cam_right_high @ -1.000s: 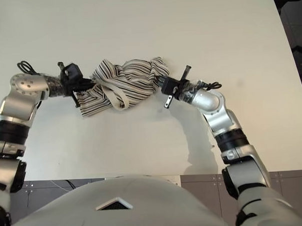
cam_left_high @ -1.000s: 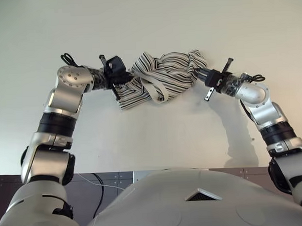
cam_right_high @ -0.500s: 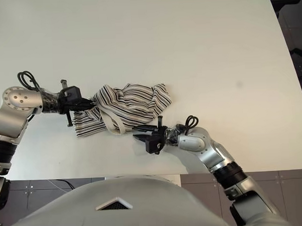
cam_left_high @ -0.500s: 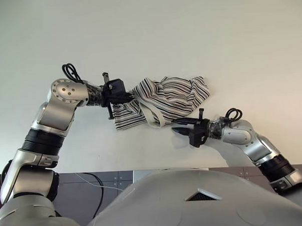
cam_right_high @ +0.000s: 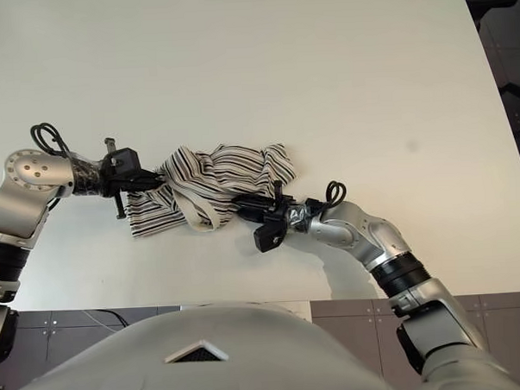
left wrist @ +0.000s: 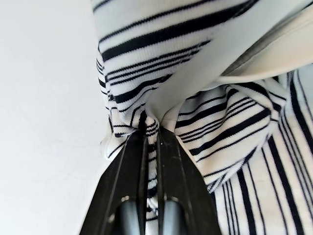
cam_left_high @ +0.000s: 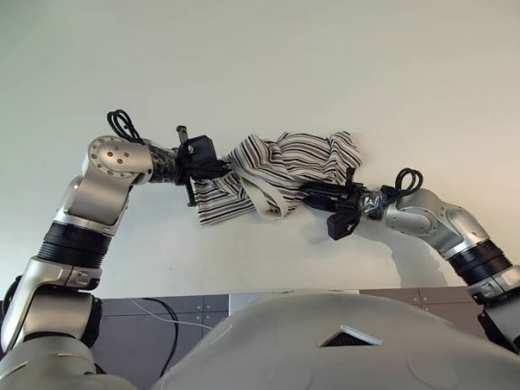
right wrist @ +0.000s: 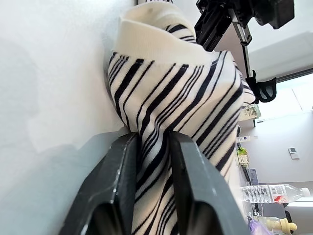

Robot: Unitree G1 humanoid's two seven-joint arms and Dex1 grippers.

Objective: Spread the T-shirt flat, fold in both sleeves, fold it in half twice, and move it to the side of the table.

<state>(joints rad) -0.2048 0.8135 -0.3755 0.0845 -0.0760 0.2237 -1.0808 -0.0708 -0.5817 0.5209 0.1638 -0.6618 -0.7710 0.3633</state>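
The black-and-white striped T-shirt [cam_left_high: 284, 159] lies crumpled in a bunch on the white table [cam_left_high: 366, 61], with a cream collar band [cam_left_high: 262, 200] looping out on its near side. My left gripper [cam_left_high: 227, 168] is shut on the shirt's left end; the left wrist view has striped fabric [left wrist: 205, 117] pinched between the black fingertips [left wrist: 131, 161]. My right gripper [cam_left_high: 305, 191] is at the shirt's near edge, low over the table. In the right wrist view a fold of striped cloth [right wrist: 161, 112] sits clamped between its two fingers [right wrist: 117, 186].
The table's front edge [cam_left_high: 247, 290] runs close below both arms. Its right edge [cam_right_high: 500, 107] lies far off to the right. Bare white tabletop stretches behind and on both sides of the shirt.
My right gripper left the shirt's right end, swung open to the near side, then moved in and shut on the near edge. The left gripper kept its hold. The head camera stayed still.
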